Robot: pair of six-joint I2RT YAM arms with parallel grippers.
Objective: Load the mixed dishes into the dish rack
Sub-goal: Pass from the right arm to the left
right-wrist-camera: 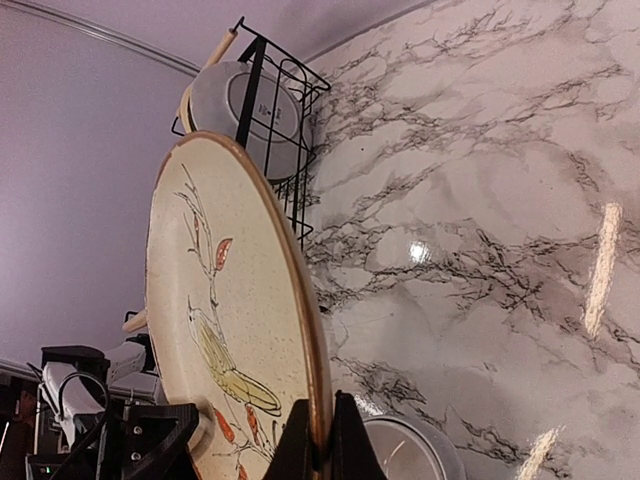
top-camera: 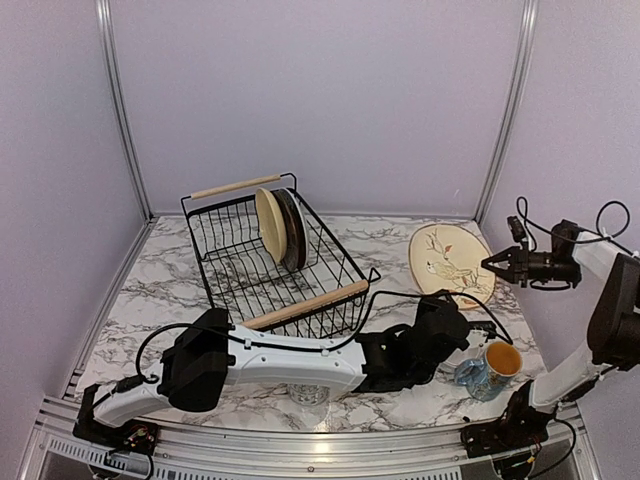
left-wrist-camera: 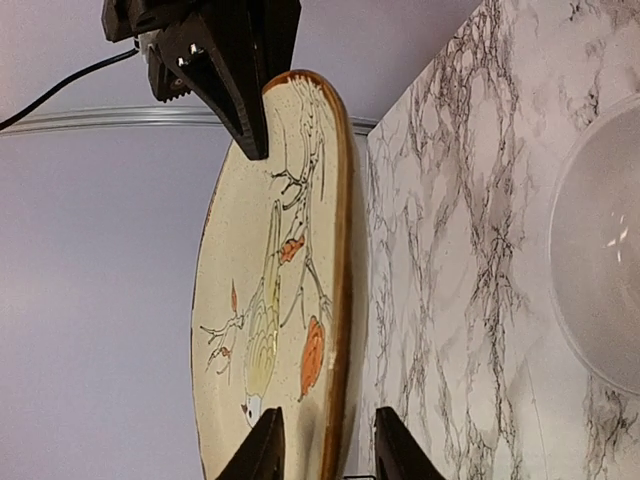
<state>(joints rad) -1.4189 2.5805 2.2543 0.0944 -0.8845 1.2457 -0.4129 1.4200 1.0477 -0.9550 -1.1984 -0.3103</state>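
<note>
A cream plate with a bird and orange leaves (top-camera: 443, 256) stands tilted up off the marble table at the right. My right gripper (top-camera: 490, 265) is shut on its brown rim (right-wrist-camera: 322, 440). My left gripper (top-camera: 462, 312) is open, its fingers (left-wrist-camera: 262, 450) on either side of the opposite rim with a gap showing. The black wire dish rack (top-camera: 225, 265) stands at the middle back, with a tan plate (top-camera: 269, 225) and a dark grey plate (top-camera: 293, 228) upright in it. A patterned orange-lined mug (top-camera: 490, 368) stands at the near right.
A pale bowl (left-wrist-camera: 600, 260) sits on the marble next to the plate; it also shows in the right wrist view (right-wrist-camera: 410, 450). My left arm (top-camera: 280, 362) lies across the front of the table. Purple walls close the back and sides.
</note>
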